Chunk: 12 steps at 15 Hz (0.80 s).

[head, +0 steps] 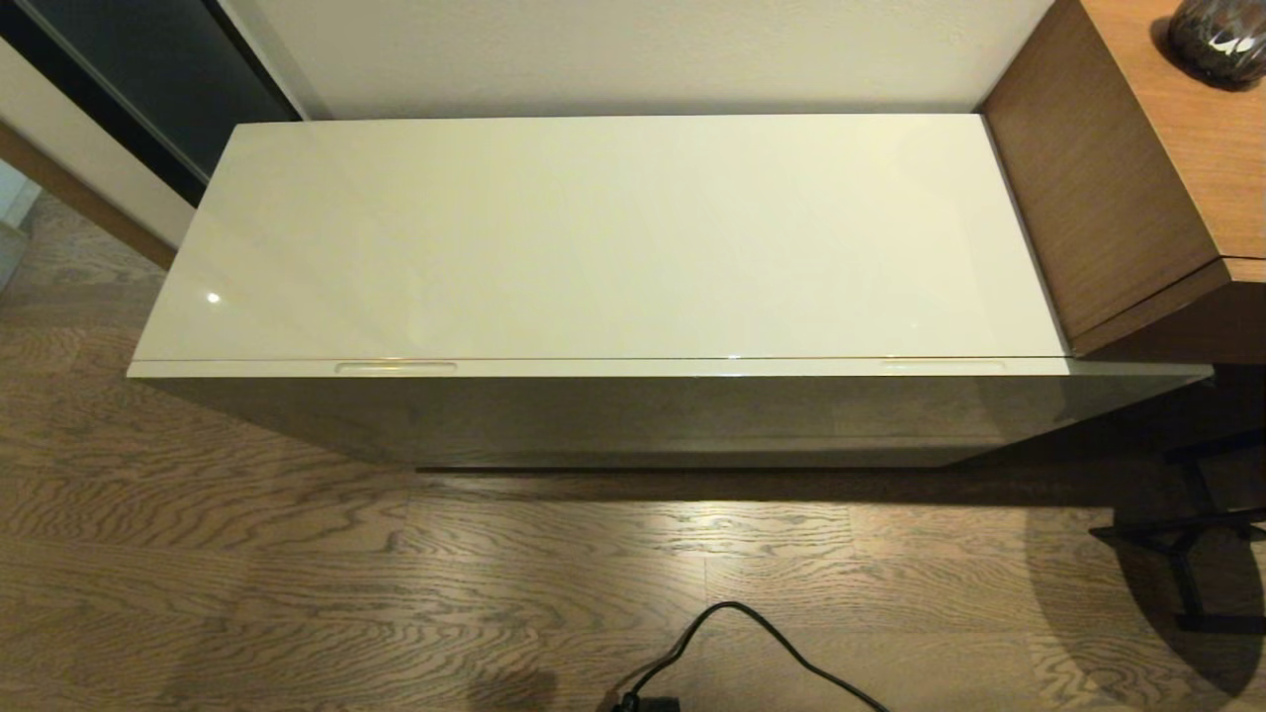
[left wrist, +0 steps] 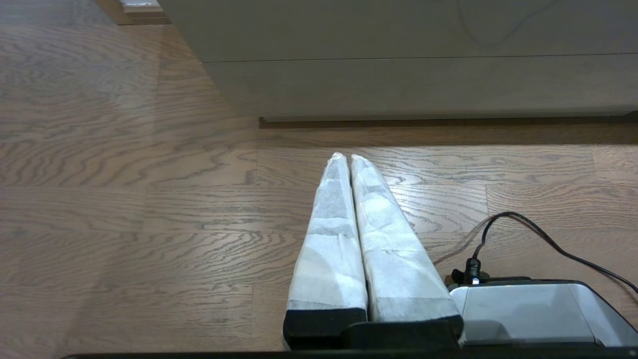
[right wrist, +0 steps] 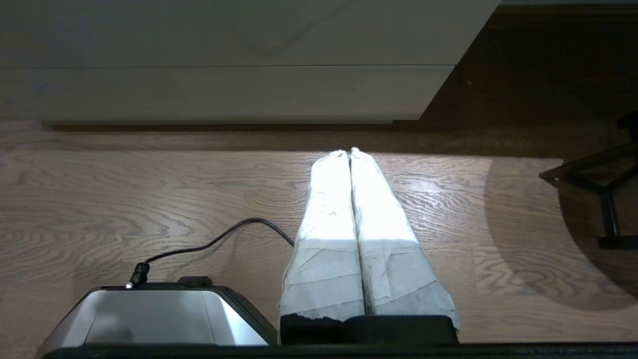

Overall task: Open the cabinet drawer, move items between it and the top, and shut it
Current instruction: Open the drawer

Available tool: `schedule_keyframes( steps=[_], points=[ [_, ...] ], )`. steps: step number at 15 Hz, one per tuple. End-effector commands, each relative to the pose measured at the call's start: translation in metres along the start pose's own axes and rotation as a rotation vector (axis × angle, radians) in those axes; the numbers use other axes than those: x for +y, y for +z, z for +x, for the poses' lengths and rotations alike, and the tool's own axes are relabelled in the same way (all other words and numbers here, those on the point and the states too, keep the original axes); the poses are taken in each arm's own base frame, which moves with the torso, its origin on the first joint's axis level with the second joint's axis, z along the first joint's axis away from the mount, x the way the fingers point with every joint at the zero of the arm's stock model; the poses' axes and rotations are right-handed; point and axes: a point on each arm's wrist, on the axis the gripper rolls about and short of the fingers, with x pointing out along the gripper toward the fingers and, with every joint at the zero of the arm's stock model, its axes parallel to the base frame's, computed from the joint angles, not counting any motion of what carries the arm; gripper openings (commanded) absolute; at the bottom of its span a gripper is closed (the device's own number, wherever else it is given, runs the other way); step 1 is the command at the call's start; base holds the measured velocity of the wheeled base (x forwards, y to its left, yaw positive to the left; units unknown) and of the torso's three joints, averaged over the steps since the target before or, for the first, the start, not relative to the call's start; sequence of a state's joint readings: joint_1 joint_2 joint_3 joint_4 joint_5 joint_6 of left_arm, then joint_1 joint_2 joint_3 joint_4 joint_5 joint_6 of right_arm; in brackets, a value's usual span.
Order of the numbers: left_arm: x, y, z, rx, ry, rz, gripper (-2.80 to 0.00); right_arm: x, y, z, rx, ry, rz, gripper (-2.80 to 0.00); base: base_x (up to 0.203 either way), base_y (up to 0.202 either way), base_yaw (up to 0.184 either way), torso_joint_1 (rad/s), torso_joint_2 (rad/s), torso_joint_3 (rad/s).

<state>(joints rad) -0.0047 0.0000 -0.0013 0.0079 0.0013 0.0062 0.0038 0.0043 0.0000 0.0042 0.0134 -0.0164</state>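
Claws (left wrist: 345, 157) pressed together; black cable (head: 752, 633) crosses floor.

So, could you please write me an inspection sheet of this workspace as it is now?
Surface: the top, glossy cream-white and flat, nothing seen on it.
Job's things: the cabinet drawer, closed; two slim slot handles along its front edge.
Clutter: nothing seen.
Grippers: left gripper and right gripper, both shut, empty, low over the wooden floor before the cabinet.
Cables: one black cable on the floor.
Surroundings: brown wood-grain cabinet on the right bearing a dark vase; black metal stand beside it.
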Motion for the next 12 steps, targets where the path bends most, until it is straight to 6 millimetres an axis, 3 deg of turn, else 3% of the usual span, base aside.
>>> schedule_keyframes(
  steps=[1, 12],
  points=[
    [0.0, 0.0, 0.0001, 0.001, 0.0, 0.0, -2.8, 0.0, -0.0004, 0.0003, 0.004, 0.0, 0.0, -2.8, 0.0, 0.0, 0.0, 0.0, 0.0, 0.0],
    [0.0, -0.0003, -0.0001, 0.01, 0.002, 0.055, -2.8, -0.0002, -0.0002, -0.0011, 0.03, -0.01, -0.009, -2.8, 0.0, 0.0, 0.0, 0.0, 0.0, 0.0]
  ],
)
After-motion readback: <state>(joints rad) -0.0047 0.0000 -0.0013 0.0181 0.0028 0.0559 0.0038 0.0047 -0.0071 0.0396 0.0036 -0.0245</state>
